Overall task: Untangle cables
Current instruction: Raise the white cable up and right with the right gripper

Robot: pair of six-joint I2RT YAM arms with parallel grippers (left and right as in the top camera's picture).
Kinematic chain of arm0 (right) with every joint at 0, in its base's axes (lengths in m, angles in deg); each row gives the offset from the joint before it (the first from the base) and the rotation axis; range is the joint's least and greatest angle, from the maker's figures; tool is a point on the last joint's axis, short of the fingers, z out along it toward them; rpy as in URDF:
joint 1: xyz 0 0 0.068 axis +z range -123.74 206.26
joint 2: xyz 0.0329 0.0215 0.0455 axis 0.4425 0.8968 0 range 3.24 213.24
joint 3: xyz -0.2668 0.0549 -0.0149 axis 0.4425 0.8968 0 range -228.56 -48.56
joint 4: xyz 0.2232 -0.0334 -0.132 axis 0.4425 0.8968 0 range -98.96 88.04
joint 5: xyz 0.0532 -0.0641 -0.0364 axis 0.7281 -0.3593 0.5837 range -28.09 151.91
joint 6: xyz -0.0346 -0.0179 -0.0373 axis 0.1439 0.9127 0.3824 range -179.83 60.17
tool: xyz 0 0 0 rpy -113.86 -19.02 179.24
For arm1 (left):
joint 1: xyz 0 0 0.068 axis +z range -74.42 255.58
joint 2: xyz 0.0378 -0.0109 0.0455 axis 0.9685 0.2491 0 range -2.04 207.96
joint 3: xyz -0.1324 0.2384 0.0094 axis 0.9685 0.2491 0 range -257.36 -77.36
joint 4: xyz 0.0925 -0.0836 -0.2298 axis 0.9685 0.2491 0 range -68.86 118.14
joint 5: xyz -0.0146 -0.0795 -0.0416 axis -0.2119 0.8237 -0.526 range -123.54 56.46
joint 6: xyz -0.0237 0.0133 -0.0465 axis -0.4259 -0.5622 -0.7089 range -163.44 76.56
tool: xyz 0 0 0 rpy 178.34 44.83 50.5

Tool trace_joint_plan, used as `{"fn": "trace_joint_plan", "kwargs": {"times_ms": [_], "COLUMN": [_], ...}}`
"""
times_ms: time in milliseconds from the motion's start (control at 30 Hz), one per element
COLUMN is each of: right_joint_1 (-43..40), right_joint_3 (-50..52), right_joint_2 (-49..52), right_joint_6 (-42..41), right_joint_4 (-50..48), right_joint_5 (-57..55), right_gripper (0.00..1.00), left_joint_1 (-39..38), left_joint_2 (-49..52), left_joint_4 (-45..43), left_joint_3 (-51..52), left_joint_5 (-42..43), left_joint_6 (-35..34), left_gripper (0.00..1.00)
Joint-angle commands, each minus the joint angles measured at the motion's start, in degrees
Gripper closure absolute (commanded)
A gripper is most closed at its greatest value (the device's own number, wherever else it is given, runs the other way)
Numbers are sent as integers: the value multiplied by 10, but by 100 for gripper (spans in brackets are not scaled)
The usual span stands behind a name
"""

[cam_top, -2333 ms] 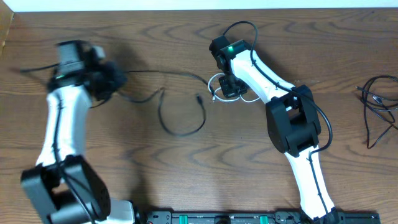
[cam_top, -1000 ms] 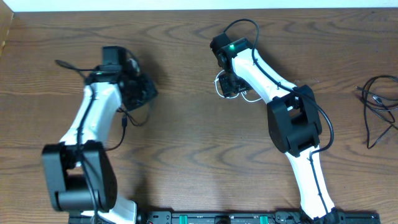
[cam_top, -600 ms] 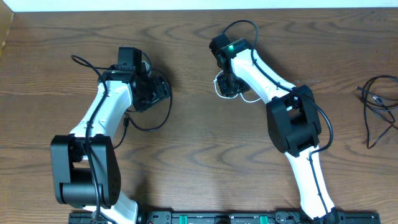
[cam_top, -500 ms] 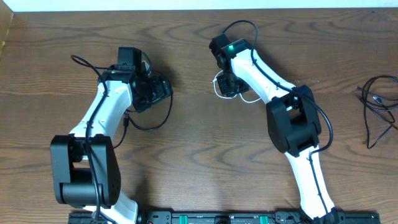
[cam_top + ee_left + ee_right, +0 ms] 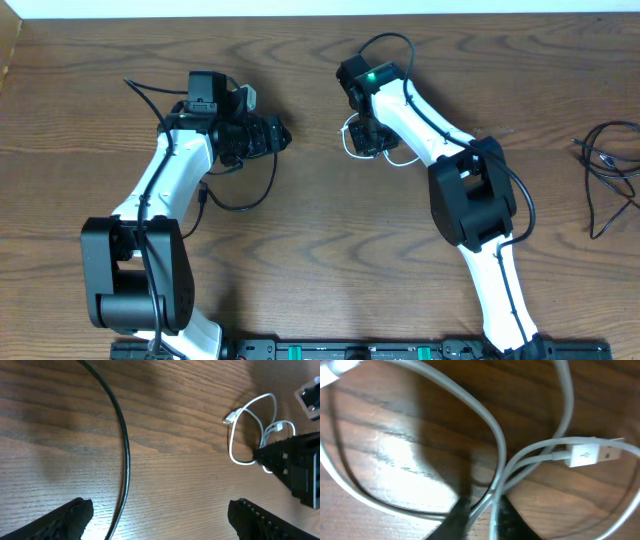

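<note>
Now my right gripper pinches crossing strands of the thin white cable, whose loose loops and flat USB plug lie on the wooden table. My left gripper stands wide, holding nothing, above a curving thin black cable. A second black cable lies tangled near the table's right edge.

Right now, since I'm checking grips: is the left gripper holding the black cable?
No: the left wrist view shows the left gripper wide open, with the black cable lying free in the gap.
</note>
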Motion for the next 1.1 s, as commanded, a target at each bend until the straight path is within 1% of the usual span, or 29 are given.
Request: {"fn": "trace_joint_plan", "kwargs": {"times_ms": [0,67,167,233,467,733,867,967,1067], "right_joint_1": [1,1,1,1,-13,-25,-35,-50,-72], "right_joint_3": [16,16,16,16,16,16,16,16,16], "right_joint_2": [33,33,33,33,20,-75,-120,-140,-145], "right_joint_6": [-2,-7,-7,-7,-6,-9,-16,-20,-23], "right_joint_4": [0,0,0,0,20,40,42,42,41], "right_joint_5": [-5,-5,-5,-5,-10,-61,-105,-130,-132], "right_gripper": [92,93,99,99,99,99,99,99,99], "left_joint_1": [-1,-1,-1,-1,-1,-1,-1,-1,-1], "left_joint_2": [5,5,5,5,5,5,5,5,5], "left_joint_4": [1,2,5,9,10,6,6,6,6], "left_joint_3": [3,3,3,3,3,3,3,3,3], "left_joint_5": [-29,-57,-104,-117,-118,-118,-118,-118,-118], "left_joint_6": [29,29,29,29,28,26,26,26,26], "left_gripper": [8,8,8,8,8,8,8,8,8]}}
